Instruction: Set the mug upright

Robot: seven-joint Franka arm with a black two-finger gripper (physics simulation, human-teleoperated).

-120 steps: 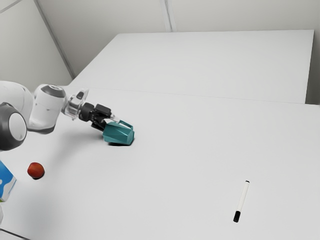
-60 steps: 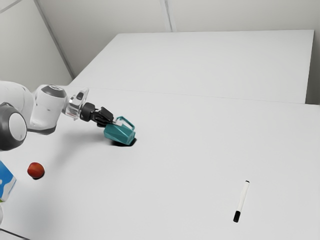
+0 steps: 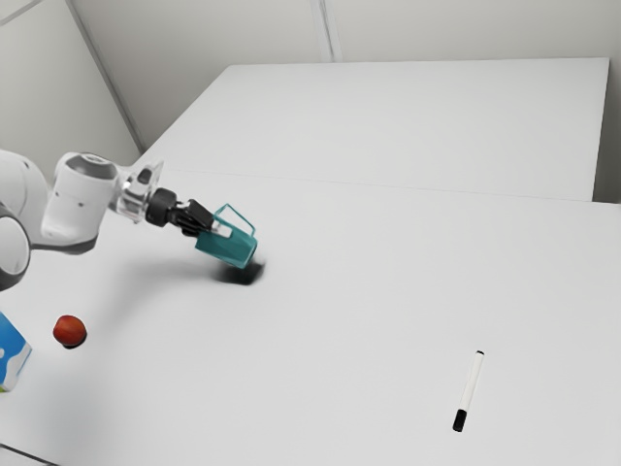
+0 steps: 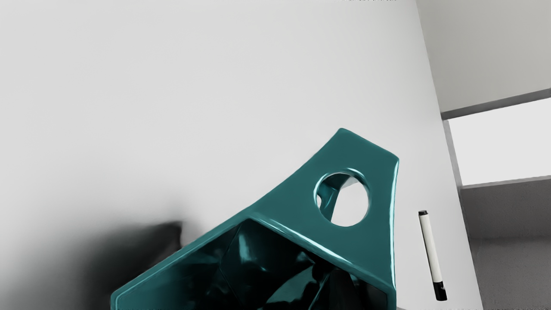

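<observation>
Teal and tilted, the mug (image 3: 229, 251) is up off the desk (image 3: 340, 311), mouth toward the hand (image 3: 213, 228) and base slanting down toward the exterior view's right. Closed on the mug close to its mouth, the hand has it gripped. Rising from the mug's upper side is its handle (image 4: 344, 150). Just below the mug, a dark shadow (image 3: 243, 274) falls on the desk. Toward the exterior view's left from the mug lies a red ball (image 3: 69, 330), with a blue and white box (image 3: 12, 351) farther that way. Well apart from the mug, toward the exterior view's right, lies a marker (image 3: 470, 388).
</observation>
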